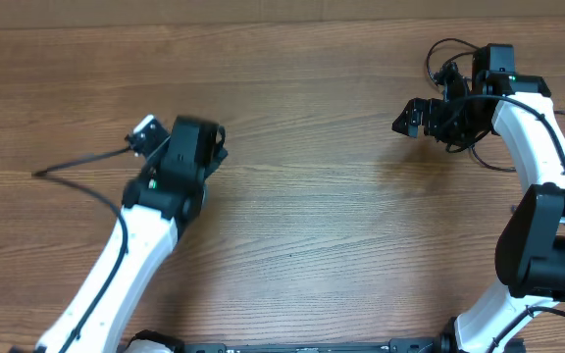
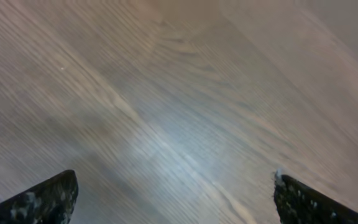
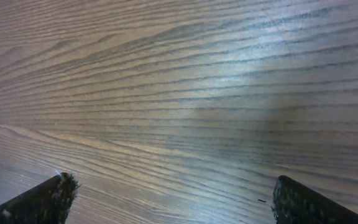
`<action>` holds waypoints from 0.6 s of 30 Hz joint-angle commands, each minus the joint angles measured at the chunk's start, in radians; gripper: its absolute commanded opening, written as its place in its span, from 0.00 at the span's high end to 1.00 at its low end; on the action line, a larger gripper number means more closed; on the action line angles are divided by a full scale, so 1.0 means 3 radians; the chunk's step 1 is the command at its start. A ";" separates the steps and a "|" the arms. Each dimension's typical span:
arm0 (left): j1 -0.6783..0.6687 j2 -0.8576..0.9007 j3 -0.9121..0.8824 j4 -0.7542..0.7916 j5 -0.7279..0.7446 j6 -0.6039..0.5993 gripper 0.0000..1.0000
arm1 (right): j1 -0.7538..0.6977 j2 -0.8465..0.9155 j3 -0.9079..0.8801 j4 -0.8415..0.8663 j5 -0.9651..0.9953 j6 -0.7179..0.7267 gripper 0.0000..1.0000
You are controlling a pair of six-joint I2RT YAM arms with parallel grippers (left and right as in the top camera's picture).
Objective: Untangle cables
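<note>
Bare table [image 1: 302, 216] is stretching wide between the arms, leaving open passage through the middle; a black wire [image 1: 77, 163] is looping out leftward from the left arm [image 1: 145, 235]; thin black loops [image 1: 445, 42] are trailing around the right arm [image 1: 528, 123]; only wood is showing between the spread fingers of left gripper [image 2: 176, 196] and right gripper [image 3: 173, 199].

The left arm [image 1: 116, 265] rises from the near left corner of the desk [image 1: 302, 226] and slants toward the middle, so the left tool [image 2: 175, 186] sits over the desk left of centre. A wire loop [image 1: 77, 165] juts from that arm's wrist toward the desk's left side, then folds back over the arm. The right arm [image 1: 542, 147] stands at the near right, reaches to the far right part of the desk and turns inward. The right tool [image 3: 173, 186] points left over the desk there. The two tools are well apart, with desk between them.
</note>
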 commanded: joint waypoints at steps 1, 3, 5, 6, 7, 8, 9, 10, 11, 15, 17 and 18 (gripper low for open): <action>0.0038 -0.0458 -0.0455 0.0467 -0.0020 0.0361 0.00 | 0.0003 -0.0003 0.0050 0.0003 -0.0041 0.0001 0.00; 0.0055 -0.0627 -0.0706 0.0790 -0.0015 0.0490 0.00 | 0.0003 -0.0003 0.0050 0.0003 -0.0039 0.0001 0.00; 0.0060 -0.0795 -0.0969 0.1119 -0.0014 0.0581 0.00 | 0.0003 -0.0003 0.0050 0.0003 -0.0039 0.0001 0.00; 0.0065 -0.0949 -0.1250 0.1489 0.0009 0.0657 0.00 | 0.0003 -0.0003 0.0050 0.0003 -0.0039 0.0001 0.00; 0.0065 -0.1024 -0.1406 0.1715 0.0022 0.0708 0.00 | 0.0003 -0.0003 0.0050 0.0003 -0.0039 0.0001 0.00; 0.0065 -0.1083 -0.1532 0.1893 0.0045 0.0750 0.00 | 0.0003 -0.0003 0.0050 0.0003 -0.0039 0.0003 0.00; 0.0065 -0.1162 -0.1700 0.2148 0.0080 0.0816 0.00 | 0.0003 -0.0003 0.0050 0.0003 -0.0039 0.0001 0.00; 0.0065 -0.1223 -0.1835 0.2355 0.0113 0.0882 0.00 | 0.0003 -0.0003 0.0050 0.0003 -0.0041 0.0001 0.00; 0.0065 -0.1288 -0.1986 0.2597 0.0163 0.0968 0.00 | 0.0003 -0.0003 0.0050 0.0003 -0.0039 0.0001 0.00; 0.0067 -0.1536 -0.2494 0.3407 0.0310 0.1275 0.00 | 0.0003 -0.0003 0.0050 0.0003 -0.0039 0.0001 0.00; 0.0071 -0.1680 -0.2735 0.3730 0.0354 0.1356 0.00 | 0.0003 -0.0003 0.0050 0.0003 -0.0039 0.0001 0.00; 0.0071 -0.1733 -0.2811 0.3815 0.0357 0.1366 0.00 | 0.0003 -0.0003 0.0050 0.0003 -0.0039 0.0001 0.00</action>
